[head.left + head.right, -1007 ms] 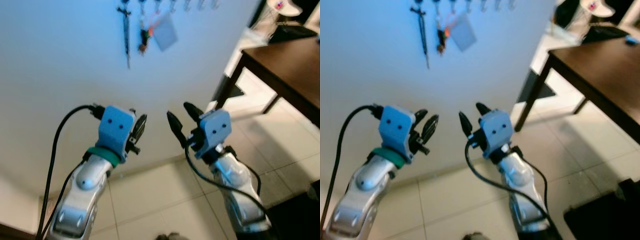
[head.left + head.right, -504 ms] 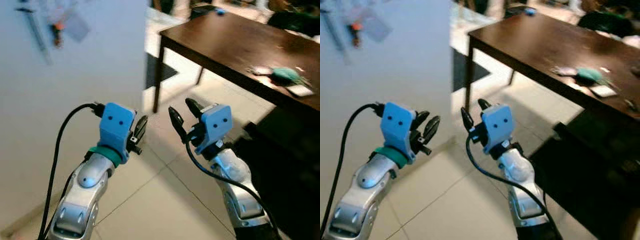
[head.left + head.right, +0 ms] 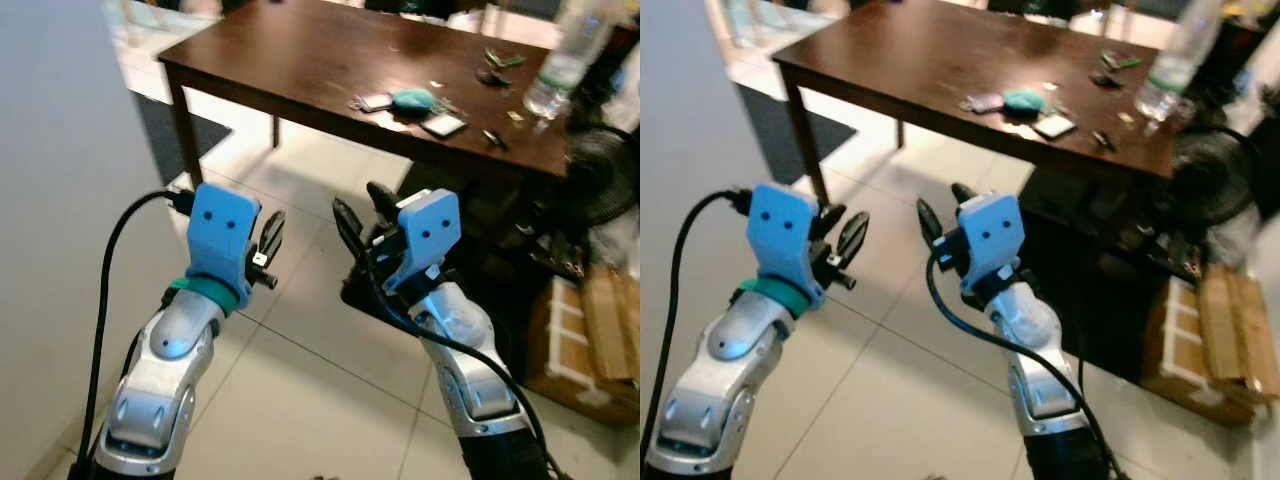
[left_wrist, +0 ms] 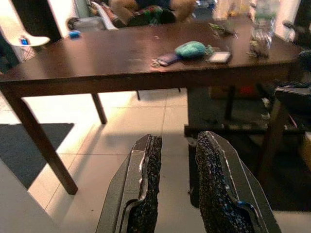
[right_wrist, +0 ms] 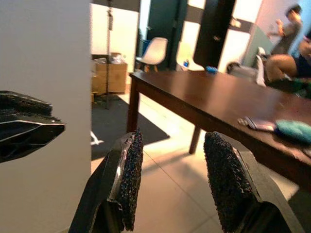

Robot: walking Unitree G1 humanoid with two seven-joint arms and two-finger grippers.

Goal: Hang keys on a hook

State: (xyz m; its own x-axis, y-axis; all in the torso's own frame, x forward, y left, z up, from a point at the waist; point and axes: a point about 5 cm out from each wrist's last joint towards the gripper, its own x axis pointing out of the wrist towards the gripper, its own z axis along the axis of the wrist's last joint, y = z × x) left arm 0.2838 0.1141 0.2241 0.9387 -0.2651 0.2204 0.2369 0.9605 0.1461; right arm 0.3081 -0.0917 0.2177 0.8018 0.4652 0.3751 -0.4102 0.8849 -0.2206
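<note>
A small bunch of what look like keys (image 4: pixel 156 62) lies on the dark wooden table (image 3: pixel 290 55), next to a dark fob (image 4: pixel 168 58) and a teal pouch (image 3: pixel 412 99). Both my arms are raised in front of me over the tiled floor, well short of the table. My left gripper (image 3: pixel 268 236) is open with a narrow gap and holds nothing; its fingers (image 4: pixel 146 184) point at the table. My right gripper (image 3: pixel 360 208) is open wider and is also empty, and its pads (image 5: pixel 130 174) frame the table's far end.
A white wall (image 3: pixel 50 190) runs close on my left. A phone (image 3: pixel 444 124), a water bottle (image 3: pixel 560 60) and small items sit on the table. A fan (image 3: pixel 600 175) and a cardboard box (image 3: pixel 590 340) stand to the right. A seated person (image 5: pixel 291 63) is beyond.
The view has swung right, away from the wall with the hook rack and onto the table. Both arms keep the same raised pose, grippers unchanged.
</note>
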